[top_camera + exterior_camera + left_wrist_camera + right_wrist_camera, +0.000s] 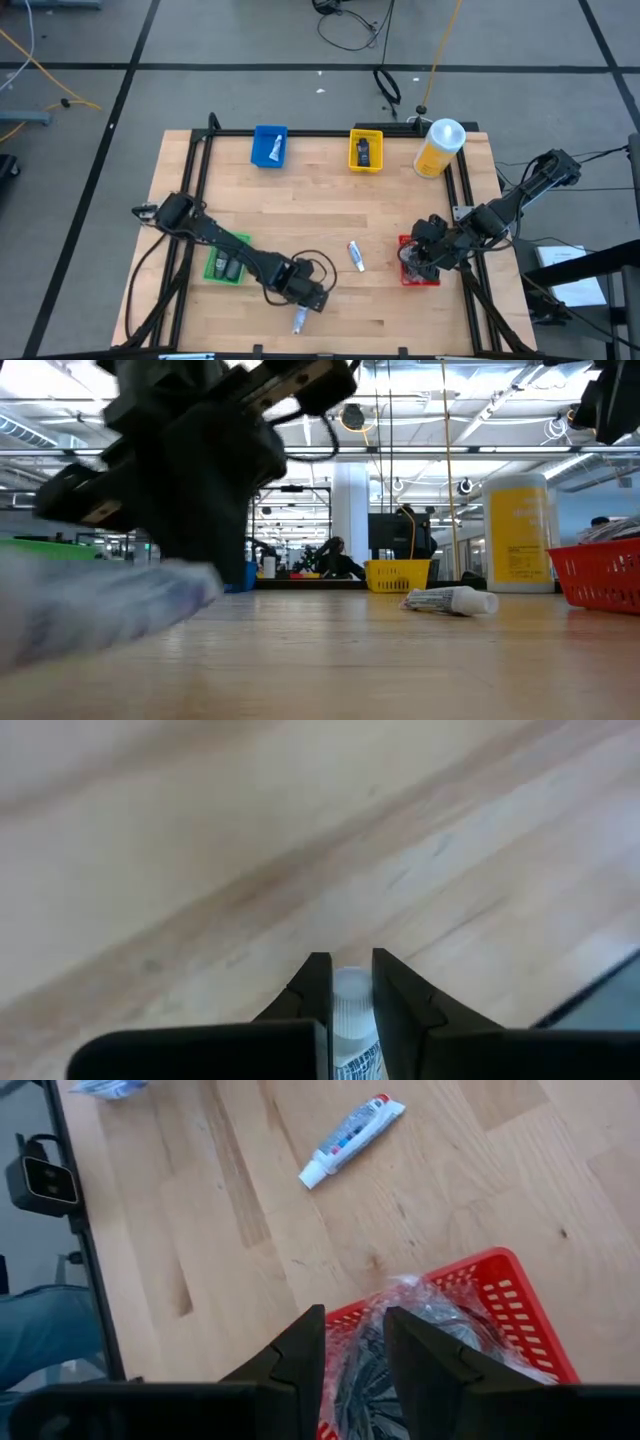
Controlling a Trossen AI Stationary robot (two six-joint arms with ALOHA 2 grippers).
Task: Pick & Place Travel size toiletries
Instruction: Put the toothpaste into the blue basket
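- The left gripper (350, 990) sits low at the table's near edge, its fingers (312, 995) pinching a white tube (299, 321) by the flat end.
- The right gripper (355, 1345) hovers over the red tray (404, 243), jaws partly spread, around nothing; clear-wrapped dark items (400, 1330) lie in the tray beneath.
- The wooden table (320, 220) also carries a blue tray (270, 131), a yellow tray (366, 150), a green tray (215, 268) and a yellow bottle (438, 148).
- Beyond lies a large hall with ceiling lights.
- A second tube (355, 256) lies flat mid-table, pointing roughly toward the near and far edges.
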